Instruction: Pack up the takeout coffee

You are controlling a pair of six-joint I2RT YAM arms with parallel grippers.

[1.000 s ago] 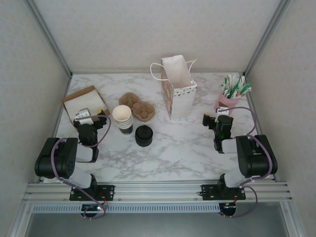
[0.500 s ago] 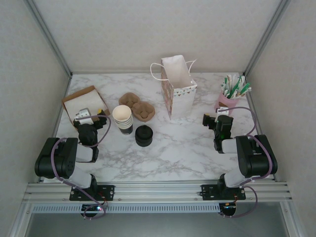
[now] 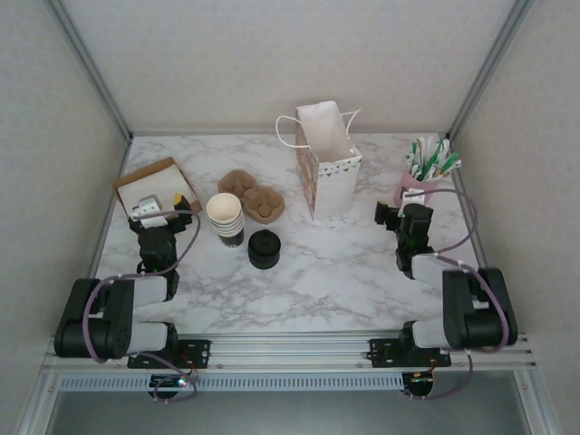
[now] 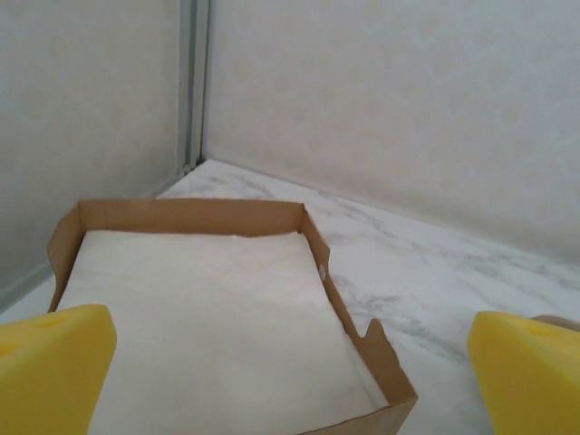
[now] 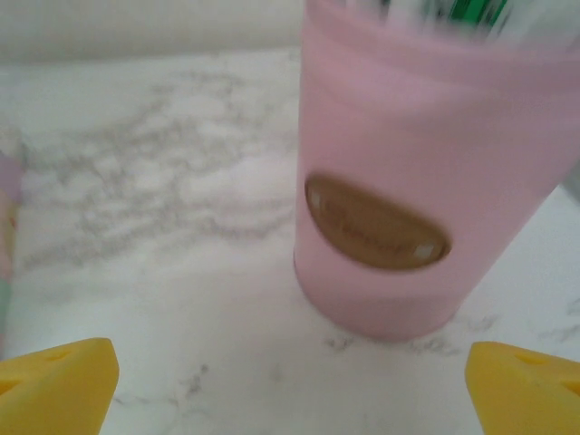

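Both the left end effector [image 3: 156, 214] and right end effector [image 3: 401, 216] gape empty; best pinch only the top cup of the black nested paper-cup stack [image 3: 225, 217] left of the white paper bag [image 3: 324, 163].

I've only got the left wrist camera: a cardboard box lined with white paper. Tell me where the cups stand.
Observer: The stack of cups stands on the table between that box and the paper bag, top cup open.
Operator: Give me the right arm.
Observer: The right gripper is open, facing the pink holder.
Operator: Now the bag.
Observer: It stands upright, mouth open.
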